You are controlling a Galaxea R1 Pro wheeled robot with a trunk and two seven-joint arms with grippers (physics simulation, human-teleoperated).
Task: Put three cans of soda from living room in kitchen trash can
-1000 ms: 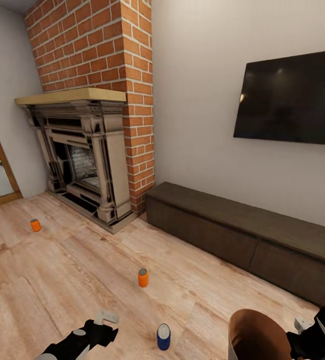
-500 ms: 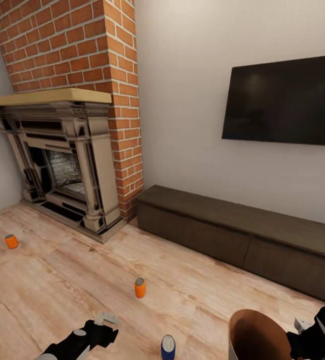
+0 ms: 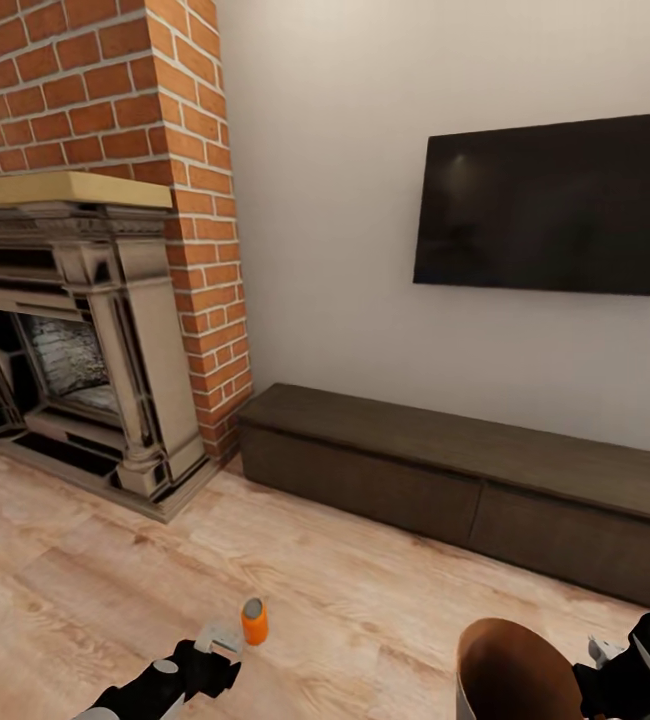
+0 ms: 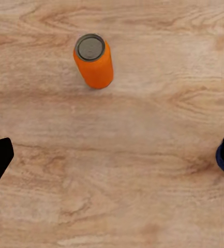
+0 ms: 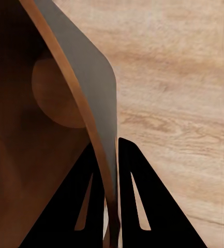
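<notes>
right hand [image 5: 110, 206] pinching tash can [image 3: 510, 670] rim

Both arms are clad in glossy black casing. The left arm ends in a tool [image 3: 217, 640] with black, angular fingers, and a small grey disc sits on top of the black wrist behind it. The right tool [image 3: 599, 652] shows a pale grey piece against a bulky black housing with a thin white edge line. Seen close from the right wrist, its fingers [image 5: 135, 196] are flat black wedges, each with a narrow slot.
</notes>
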